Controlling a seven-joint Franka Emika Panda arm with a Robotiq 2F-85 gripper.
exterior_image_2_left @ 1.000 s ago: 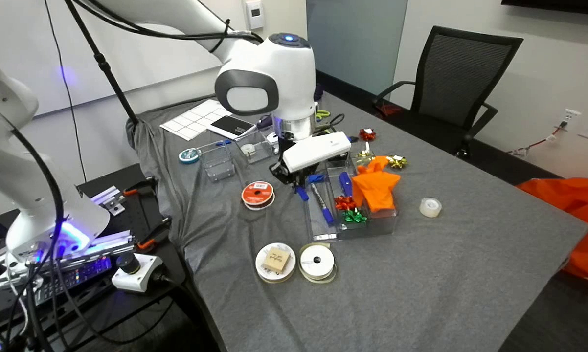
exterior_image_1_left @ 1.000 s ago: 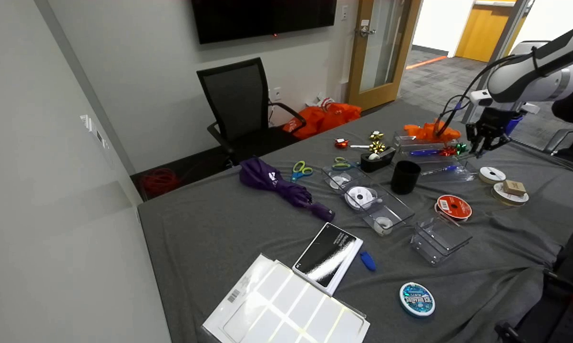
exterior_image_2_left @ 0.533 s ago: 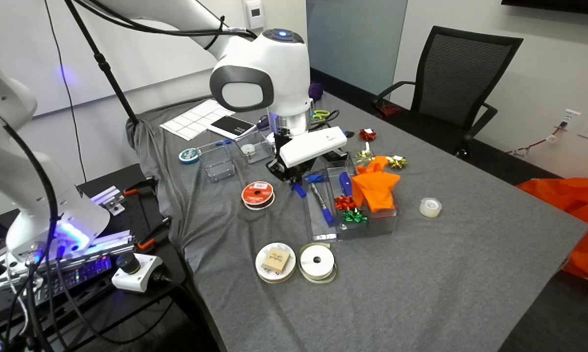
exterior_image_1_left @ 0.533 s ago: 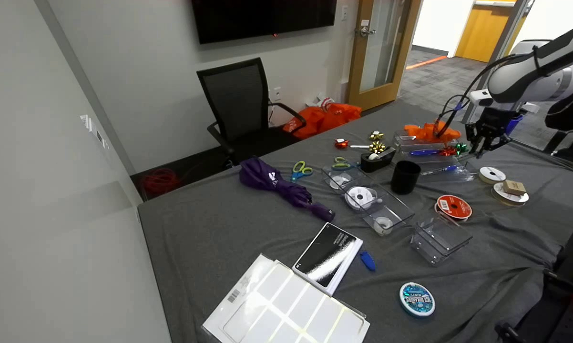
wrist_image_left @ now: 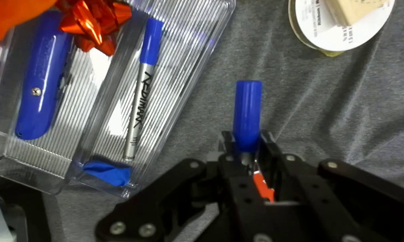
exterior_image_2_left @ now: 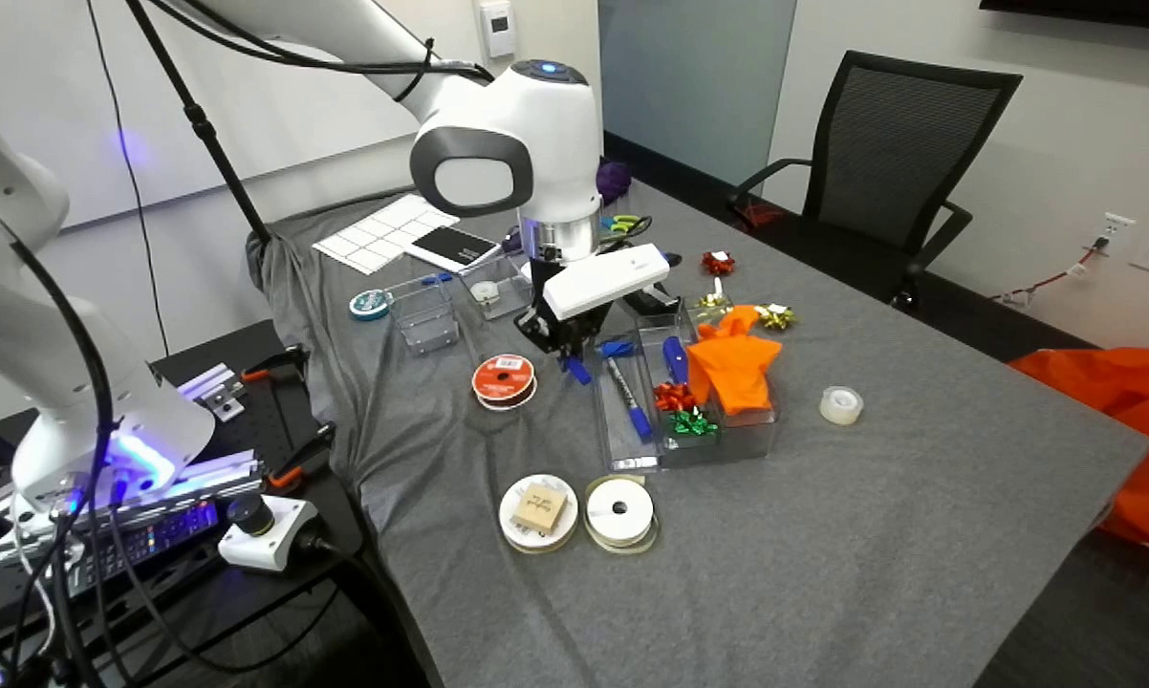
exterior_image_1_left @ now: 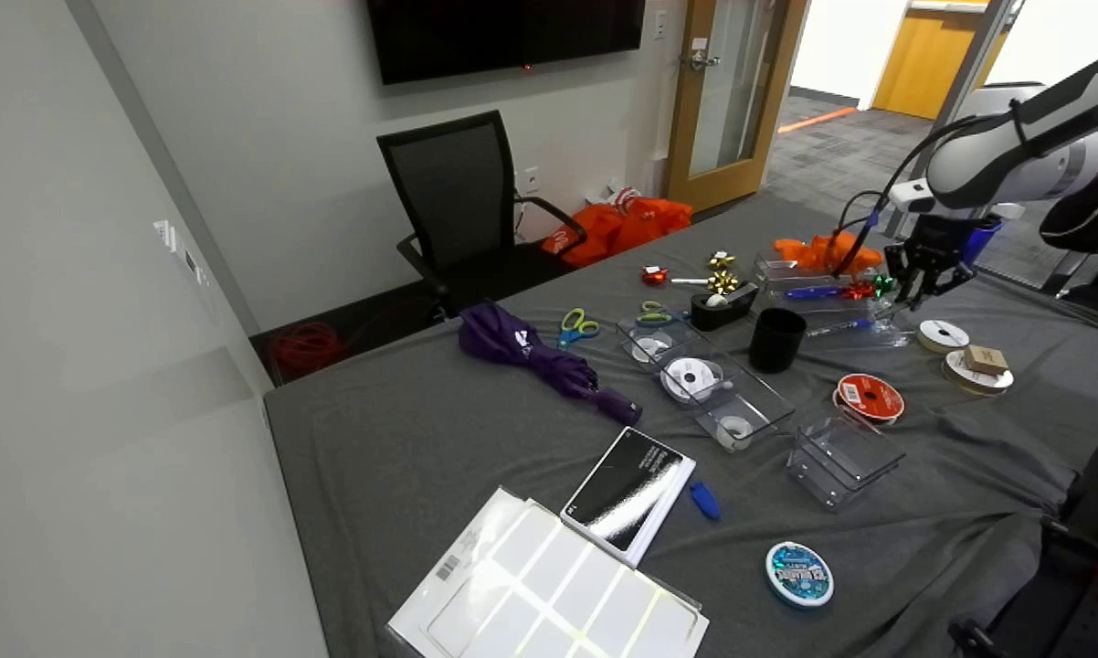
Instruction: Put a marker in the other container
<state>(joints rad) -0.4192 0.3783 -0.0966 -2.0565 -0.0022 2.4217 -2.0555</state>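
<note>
Marker, our jaws closed on its blue cap, could pull loose should we snag the clear ribbed tray.

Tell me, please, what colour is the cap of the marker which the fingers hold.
The marker cap is blue, clearest in the wrist view.

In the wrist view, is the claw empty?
No, the claw is shut on a blue-capped marker, with the cap end jutting out.

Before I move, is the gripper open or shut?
Shut on a blue-capped marker: the wrist view shows the fingers against both its sides.
</note>
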